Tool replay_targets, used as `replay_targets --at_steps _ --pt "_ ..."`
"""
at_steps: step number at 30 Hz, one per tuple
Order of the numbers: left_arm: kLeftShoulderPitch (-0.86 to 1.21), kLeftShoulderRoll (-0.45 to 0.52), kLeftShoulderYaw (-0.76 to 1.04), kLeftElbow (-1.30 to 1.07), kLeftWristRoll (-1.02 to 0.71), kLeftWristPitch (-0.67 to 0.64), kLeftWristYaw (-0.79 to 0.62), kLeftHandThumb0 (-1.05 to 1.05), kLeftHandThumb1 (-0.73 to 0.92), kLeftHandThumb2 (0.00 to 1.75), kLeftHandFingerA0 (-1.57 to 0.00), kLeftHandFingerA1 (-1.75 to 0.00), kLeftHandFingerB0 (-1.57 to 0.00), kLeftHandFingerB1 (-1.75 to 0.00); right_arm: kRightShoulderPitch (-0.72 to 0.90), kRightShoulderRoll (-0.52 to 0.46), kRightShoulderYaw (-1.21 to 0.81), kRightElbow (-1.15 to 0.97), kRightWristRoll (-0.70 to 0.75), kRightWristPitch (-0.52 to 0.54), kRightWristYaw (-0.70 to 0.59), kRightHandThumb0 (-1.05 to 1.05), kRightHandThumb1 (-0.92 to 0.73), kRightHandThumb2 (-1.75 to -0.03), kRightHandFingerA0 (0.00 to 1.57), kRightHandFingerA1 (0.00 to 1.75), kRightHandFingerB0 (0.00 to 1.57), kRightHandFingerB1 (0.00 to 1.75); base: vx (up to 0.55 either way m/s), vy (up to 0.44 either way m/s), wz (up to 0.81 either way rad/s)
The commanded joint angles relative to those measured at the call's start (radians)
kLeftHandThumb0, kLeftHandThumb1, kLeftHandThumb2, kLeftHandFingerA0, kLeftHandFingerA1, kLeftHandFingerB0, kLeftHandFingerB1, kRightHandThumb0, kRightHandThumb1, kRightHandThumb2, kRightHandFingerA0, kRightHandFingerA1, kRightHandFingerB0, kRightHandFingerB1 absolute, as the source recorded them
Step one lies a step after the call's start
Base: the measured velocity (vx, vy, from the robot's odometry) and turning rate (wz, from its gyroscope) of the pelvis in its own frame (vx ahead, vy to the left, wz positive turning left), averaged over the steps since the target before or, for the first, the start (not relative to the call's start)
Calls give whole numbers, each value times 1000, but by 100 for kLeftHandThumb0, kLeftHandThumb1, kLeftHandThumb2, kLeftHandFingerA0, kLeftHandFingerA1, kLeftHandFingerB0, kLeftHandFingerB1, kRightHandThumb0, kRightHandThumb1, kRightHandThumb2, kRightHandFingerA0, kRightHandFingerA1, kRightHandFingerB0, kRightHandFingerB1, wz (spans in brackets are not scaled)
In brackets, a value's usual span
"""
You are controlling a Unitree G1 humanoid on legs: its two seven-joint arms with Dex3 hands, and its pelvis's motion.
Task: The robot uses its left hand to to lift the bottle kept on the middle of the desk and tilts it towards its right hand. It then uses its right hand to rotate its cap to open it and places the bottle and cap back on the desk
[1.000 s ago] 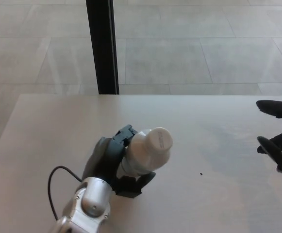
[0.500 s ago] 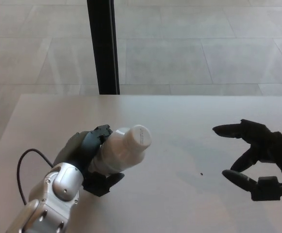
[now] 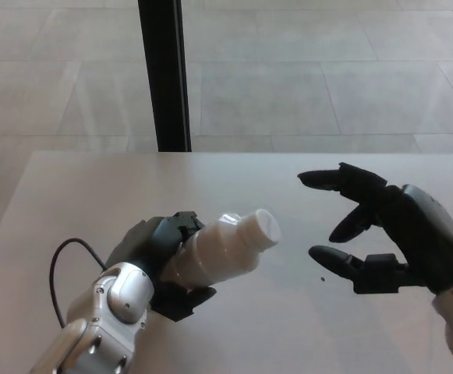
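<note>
My left hand point(image 3: 157, 257) is shut on a white bottle point(image 3: 220, 249), held above the desk point(image 3: 288, 327) and tilted so its white cap point(image 3: 262, 226) points right. My right hand point(image 3: 382, 230) hovers open a short way to the right of the cap, its fingers point(image 3: 329, 179) spread toward it without touching. The bottle's lower part is hidden inside my left hand.
A black vertical post point(image 3: 164, 74) stands behind the desk's far edge. Beyond it lies a tiled floor point(image 3: 304, 78). A black cable point(image 3: 66, 269) loops by my left forearm. A tiny dark speck point(image 3: 323, 278) sits on the desk.
My right hand has come in from the right edge toward the cap. My left hand has tilted the bottle further to the right.
</note>
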Motion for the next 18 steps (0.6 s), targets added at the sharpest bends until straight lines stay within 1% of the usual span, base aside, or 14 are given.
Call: replay_targets --at_steps 1,5,6,7,8,9,10,11,12,14,15,16,17,18 --pt "6 -15 -14 3 32 80 -30 -14 63 88 -85 -153 -70 -102 -29 40 9 51 -103 57 -56 -52 -56 -58 83 90 45 38 0 0 0" --pt "6 -21 -12 8 42 73 -29 -13 61 93 -84 -145 -70 -94 -38 59 9 70 -120 54 -61 -52 -58 -58 84 89 44 38 0 0 0" --pt "8 -23 -9 6 41 70 -29 -12 63 92 -85 -154 -69 -105 -40 63 8 77 -121 48 -62 -52 -58 -58 83 90 44 39 0 0 0" --pt "9 -32 0 1 42 84 -22 -13 65 83 -88 -156 -62 -82 -44 70 12 91 -123 40 -66 -52 -57 -58 84 93 45 40 0 0 0" --pt "11 -41 8 -1 43 94 -11 -15 65 80 -88 -153 -55 -71 -45 74 15 97 -123 35 -65 -56 -45 -83 86 93 39 53 0 0 0" --pt "11 -44 11 -2 44 96 -8 -15 65 80 -88 -153 -55 -71 -45 75 14 98 -124 33 -63 -56 -45 -83 86 93 39 53 0 0 0" --pt "10 -44 10 -5 49 98 -10 -15 64 82 -84 -153 -59 -74 -44 76 14 103 -123 24 -63 -52 -57 -58 86 97 44 41 0 0 0" --pt "10 -44 10 -6 51 99 -10 -15 64 82 -84 -153 -59 -74 -43 77 13 106 -124 20 -62 -52 -57 -58 86 97 44 41 0 0 0" --pt "4 -48 9 2 55 98 -9 -13 61 89 -91 -158 -60 -73 -37 66 21 108 -127 22 -38 -59 -46 -85 86 96 35 53 0 0 0" --pt "3 -52 9 4 62 102 -7 -14 60 88 -93 -157 -58 -70 -32 60 25 108 -130 23 -25 -60 -46 -85 86 98 34 53 0 0 0" --pt "1 -51 4 5 68 107 -8 -13 62 86 -91 -158 -65 -79 -28 53 29 103 -127 32 -3 -58 -60 -58 84 103 37 42 0 0 0" --pt "2 -49 4 3 67 102 -12 -14 64 82 -90 -154 -65 -79 -26 49 32 102 -126 36 7 -59 -45 -84 88 103 31 52 0 0 0" --pt "13 -46 11 -7 62 84 -13 -15 65 78 -80 -134 -58 -74 -20 39 38 97 -126 45 29 -57 -57 -57 85 110 37 42 0 0 0" --pt "15 -48 13 -9 62 79 -12 -15 65 78 -80 -134 -58 -74 -18 37 39 95 -127 48 34 -57 -57 -57 85 110 37 42 0 0 0"
